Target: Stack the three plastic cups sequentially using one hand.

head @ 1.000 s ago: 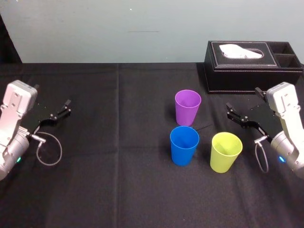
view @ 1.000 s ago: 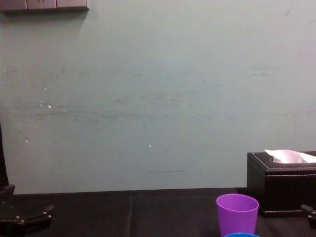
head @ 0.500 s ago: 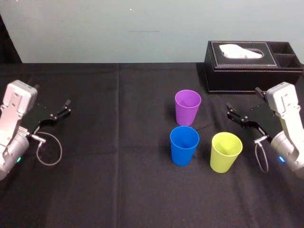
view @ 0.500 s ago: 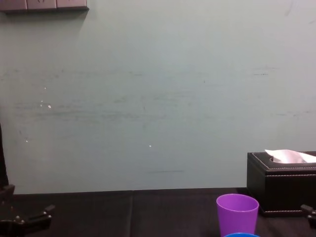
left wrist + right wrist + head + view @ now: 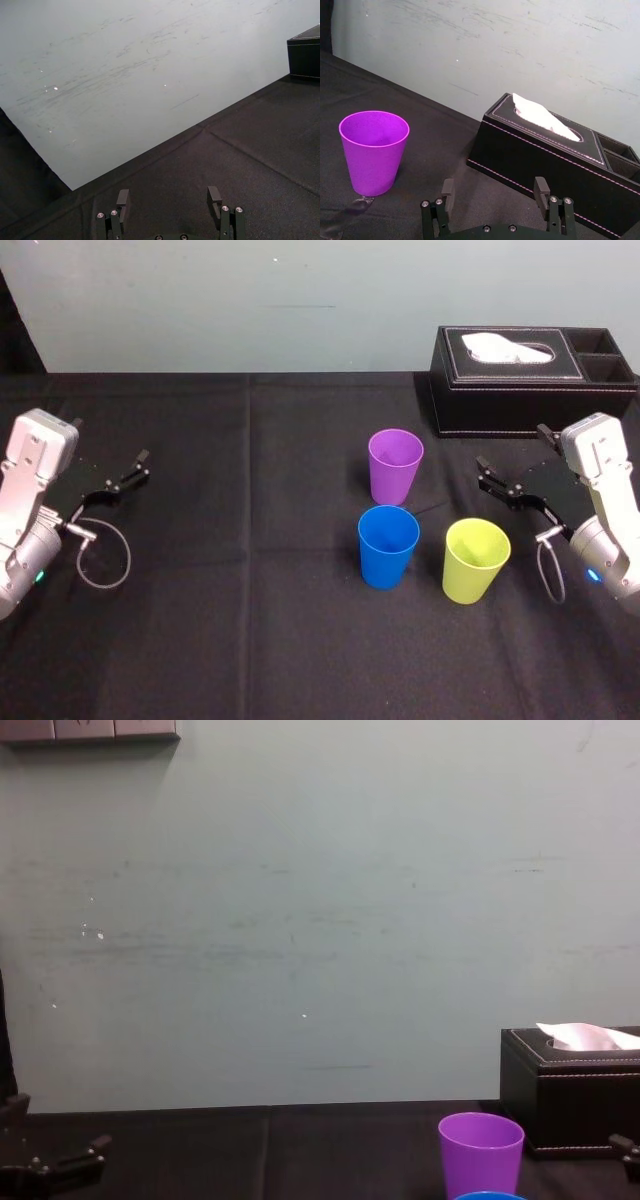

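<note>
Three plastic cups stand upright and apart on the black table: the purple cup (image 5: 396, 466) farthest back, the blue cup (image 5: 388, 545) just in front of it, and the yellow-green cup (image 5: 476, 560) to the blue one's right. My right gripper (image 5: 512, 448) hovers open and empty to the right of the purple cup, and a little behind the yellow-green one. In the right wrist view its fingers (image 5: 448, 189) stand wide apart, with the purple cup (image 5: 374, 150) off to the left. My left gripper (image 5: 110, 445) rests open at the far left, away from the cups.
A black tissue box (image 5: 530, 380) with a white tissue stands at the back right, just behind my right gripper. A pale wall (image 5: 320, 920) rises behind the table. A cable loop (image 5: 100, 560) hangs from the left arm. Bare black cloth (image 5: 250, 540) lies between the left arm and the cups.
</note>
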Robot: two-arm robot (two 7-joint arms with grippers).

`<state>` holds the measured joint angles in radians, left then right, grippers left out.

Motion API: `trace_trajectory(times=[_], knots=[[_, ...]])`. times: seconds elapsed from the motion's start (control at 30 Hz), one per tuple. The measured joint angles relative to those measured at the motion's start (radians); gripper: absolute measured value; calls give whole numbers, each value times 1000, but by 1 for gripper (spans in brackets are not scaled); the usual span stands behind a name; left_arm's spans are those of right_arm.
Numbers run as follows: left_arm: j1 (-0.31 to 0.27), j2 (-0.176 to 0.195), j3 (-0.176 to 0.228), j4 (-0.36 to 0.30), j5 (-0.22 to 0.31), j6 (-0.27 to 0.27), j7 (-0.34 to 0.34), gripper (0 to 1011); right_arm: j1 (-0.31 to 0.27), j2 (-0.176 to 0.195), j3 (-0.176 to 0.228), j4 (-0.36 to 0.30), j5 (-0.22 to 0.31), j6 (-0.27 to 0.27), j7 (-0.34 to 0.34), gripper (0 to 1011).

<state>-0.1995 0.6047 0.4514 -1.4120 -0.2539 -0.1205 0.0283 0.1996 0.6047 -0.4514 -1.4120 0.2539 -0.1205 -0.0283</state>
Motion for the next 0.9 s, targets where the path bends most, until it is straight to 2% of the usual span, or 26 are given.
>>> trace_trajectory(times=[0.3, 0.53, 0.73, 0.83, 0.87, 0.9], knots=[[0, 0, 0, 0, 0, 0, 0, 1011, -5, -2, 7, -4, -2, -9, 5, 1002], [0, 0, 0, 0, 0, 0, 0, 1011, -35, 6, 41, -41, 5, -22, 22, 1002], [0, 0, 0, 0, 0, 0, 0, 1012, -86, 38, 86, -103, 32, -16, 40, 1002], [0, 0, 0, 0, 0, 0, 0, 1011, -143, 78, 120, -167, 59, 19, 57, 1002], [0, 0, 0, 0, 0, 0, 0, 1011, -143, 78, 120, -167, 59, 19, 57, 1002], [0, 0, 0, 0, 0, 0, 0, 1011, -175, 98, 139, -197, 77, 31, 65, 1002]])
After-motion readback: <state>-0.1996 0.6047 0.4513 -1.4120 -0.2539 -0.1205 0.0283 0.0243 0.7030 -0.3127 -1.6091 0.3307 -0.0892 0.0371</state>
